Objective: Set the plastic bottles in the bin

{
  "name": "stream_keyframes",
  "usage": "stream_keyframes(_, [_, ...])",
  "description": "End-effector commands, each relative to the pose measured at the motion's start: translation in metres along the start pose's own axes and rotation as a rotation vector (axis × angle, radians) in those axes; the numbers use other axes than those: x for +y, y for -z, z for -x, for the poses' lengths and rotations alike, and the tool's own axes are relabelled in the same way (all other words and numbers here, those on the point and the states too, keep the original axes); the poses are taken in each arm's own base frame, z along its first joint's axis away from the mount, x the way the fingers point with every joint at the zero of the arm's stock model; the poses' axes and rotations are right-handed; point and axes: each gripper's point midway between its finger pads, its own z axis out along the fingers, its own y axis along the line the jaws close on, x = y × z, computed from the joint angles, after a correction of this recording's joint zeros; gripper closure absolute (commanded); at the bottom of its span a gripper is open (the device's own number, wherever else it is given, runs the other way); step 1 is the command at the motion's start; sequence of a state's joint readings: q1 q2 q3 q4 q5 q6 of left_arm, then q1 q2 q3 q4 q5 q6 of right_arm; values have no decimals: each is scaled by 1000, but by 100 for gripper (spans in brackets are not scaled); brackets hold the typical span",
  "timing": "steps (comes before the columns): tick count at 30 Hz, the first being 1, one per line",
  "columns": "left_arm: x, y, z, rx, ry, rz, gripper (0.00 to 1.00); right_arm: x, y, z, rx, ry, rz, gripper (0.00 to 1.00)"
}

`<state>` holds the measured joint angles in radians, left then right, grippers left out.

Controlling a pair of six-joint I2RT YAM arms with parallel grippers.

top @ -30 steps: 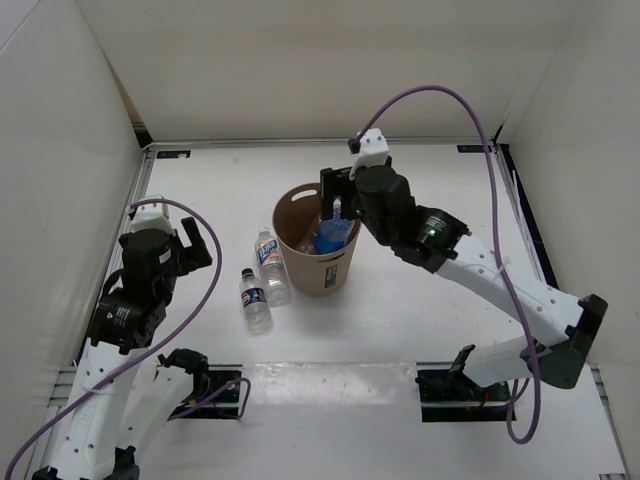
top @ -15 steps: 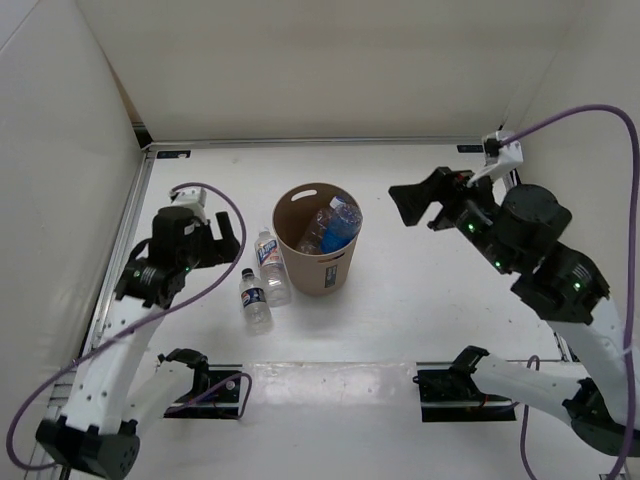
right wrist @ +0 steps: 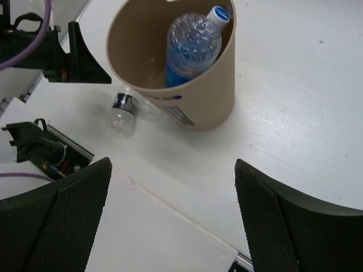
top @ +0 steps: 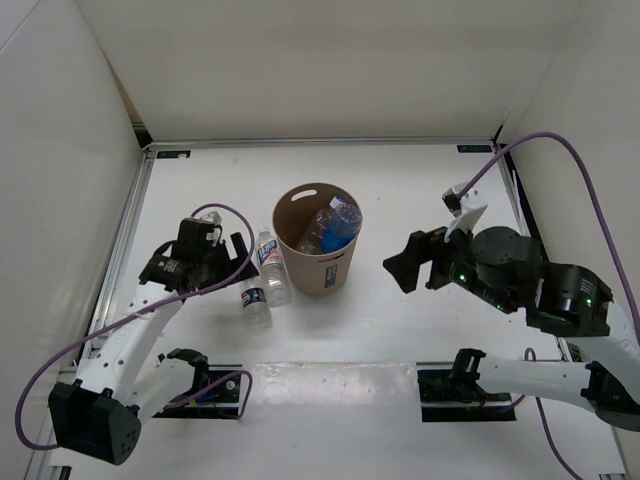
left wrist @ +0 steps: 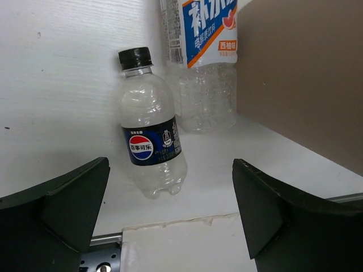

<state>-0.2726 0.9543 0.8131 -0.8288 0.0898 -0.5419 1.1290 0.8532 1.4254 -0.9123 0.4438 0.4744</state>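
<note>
A small bottle and a taller bottle lay just left of the bin, mid-worktop, with bare surface toward each edge. The left gripper hung low beside them and the right gripper hung right of the bin, both spread and empty.

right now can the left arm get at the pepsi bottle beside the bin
Probably yes. The left gripper is open and faces the Pepsi bottle, framed between its fingers in the wrist view with nothing in the way. The second bottle and the bin lie close by and could crowd one finger.

Two clear plastic bottles lay just beside an upright round tan plastic bin. More bottles sat inside it.
</note>
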Motion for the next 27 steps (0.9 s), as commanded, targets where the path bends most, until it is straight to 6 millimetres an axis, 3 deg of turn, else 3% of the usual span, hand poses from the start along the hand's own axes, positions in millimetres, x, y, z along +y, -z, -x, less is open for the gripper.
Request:
stream_keyframes(1, [5, -10, -9, 46, 43, 37, 0, -19, 23, -2, -31, -30, -58, 10])
stream_keyframes(7, [9, -41, -22, 142, 101, 69, 0, -20, 54, 5, -91, -87, 22, 10])
stream_keyframes(9, [5, -50, -23, 166, 109, 57, 0, -24, 58, 4, -87, -88, 13, 10])
stream_keyframes(13, [17, -72, -40, 264, 132, 130, 0, -31, 64, -5, -59, -98, -2, 10])
stream_keyframes(22, [22, -83, -52, 406, 120, 188, 4, -47, 79, -13, -77, -146, 1, 10])
stream_keyframes(27, [19, -72, -43, 328, 126, 169, 22, -58, 95, -12, -119, -178, 8, 10])
